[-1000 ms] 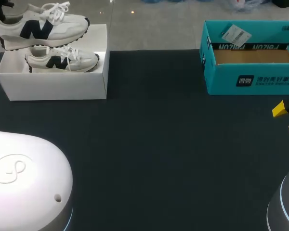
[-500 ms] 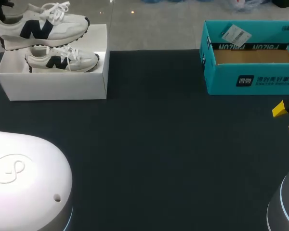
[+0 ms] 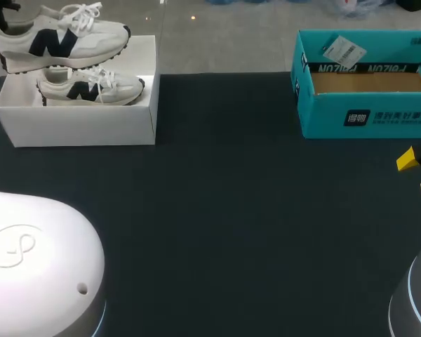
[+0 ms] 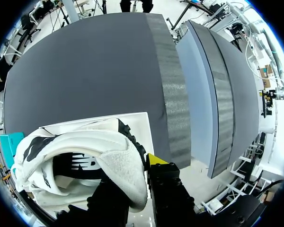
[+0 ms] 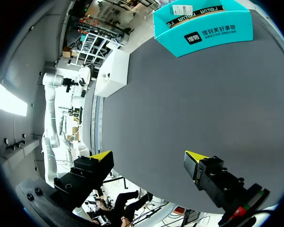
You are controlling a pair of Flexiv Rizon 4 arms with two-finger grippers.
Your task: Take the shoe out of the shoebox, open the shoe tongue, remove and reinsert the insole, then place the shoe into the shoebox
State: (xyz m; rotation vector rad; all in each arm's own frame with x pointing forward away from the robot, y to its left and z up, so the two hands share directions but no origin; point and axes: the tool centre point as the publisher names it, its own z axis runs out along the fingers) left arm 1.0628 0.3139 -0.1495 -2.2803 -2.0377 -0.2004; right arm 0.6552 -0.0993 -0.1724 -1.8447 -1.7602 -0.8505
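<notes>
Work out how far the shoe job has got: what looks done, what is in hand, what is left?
Done: the lifted shoe is out, above the white shoebox, where a second shoe lies. In hand: the left gripper clamps the lifted shoe's heel. Left: the tongue and insole steps, then reboxing; the right gripper hangs open over the table.

Glossy and rounded, that's the left arm's white dome (image 3: pixel 38 239), with a looping S mark (image 3: pixel 14 249) pressed into it, a small dark hole (image 3: pixel 83 288) just beside the mark, and a pale blue glow under the dome's edge. Across from the dome sits a grey-white joint (image 3: pixel 415 302), ringed in light blue. The right gripper (image 5: pixel 149 158) shows blocky black fingers (image 5: pixel 90 170) with yellow wedge tips.
</notes>
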